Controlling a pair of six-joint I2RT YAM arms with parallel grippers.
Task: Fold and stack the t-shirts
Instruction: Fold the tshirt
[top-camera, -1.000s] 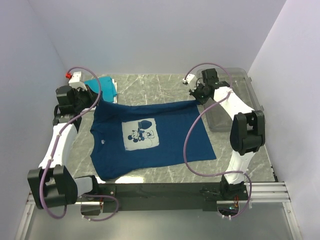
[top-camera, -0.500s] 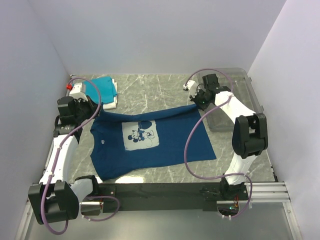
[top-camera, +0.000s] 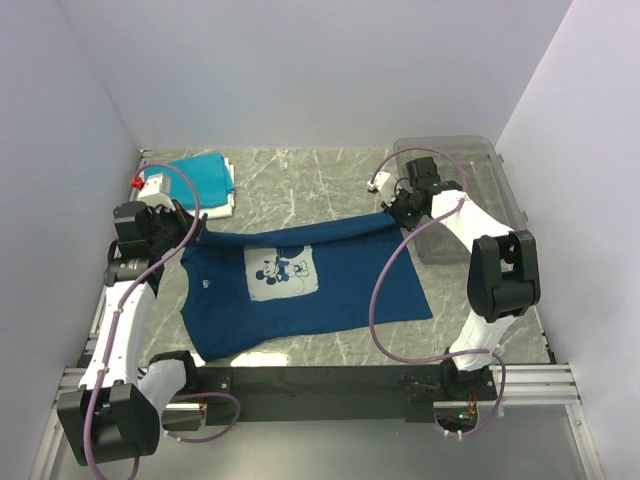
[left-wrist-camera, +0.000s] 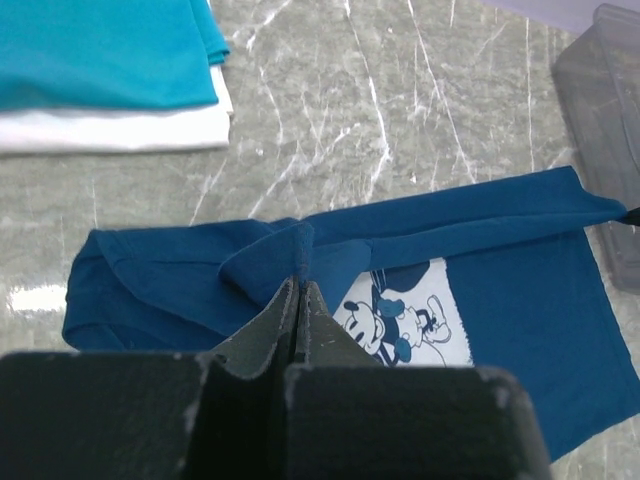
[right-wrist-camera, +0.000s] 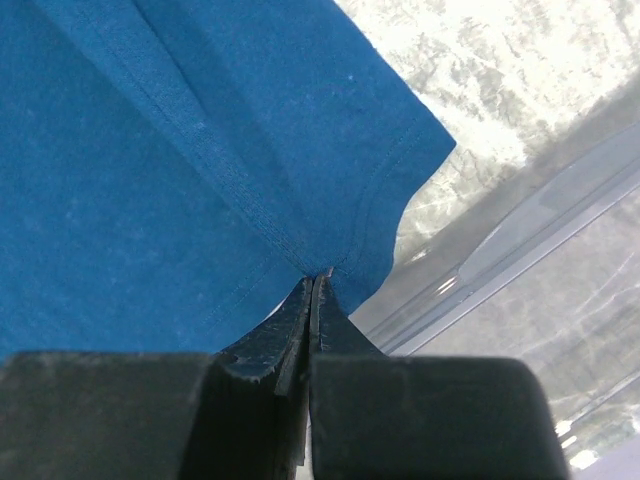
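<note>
Both arms have hold of the navy t-shirt (top-camera: 330, 290). The left pincer (left-wrist-camera: 299, 278) is pinched tight on a bunched fold at its far-left edge. The right pincer (right-wrist-camera: 313, 285) is clamped on the far-right corner, just beside the clear bin (top-camera: 490, 170). The far edge is drawn taut between them, and the rest lies print-up on the marble surface (top-camera: 300, 180). At far left, the folded teal t-shirt (top-camera: 200, 172) sits on the white t-shirt (left-wrist-camera: 120, 128).
</note>
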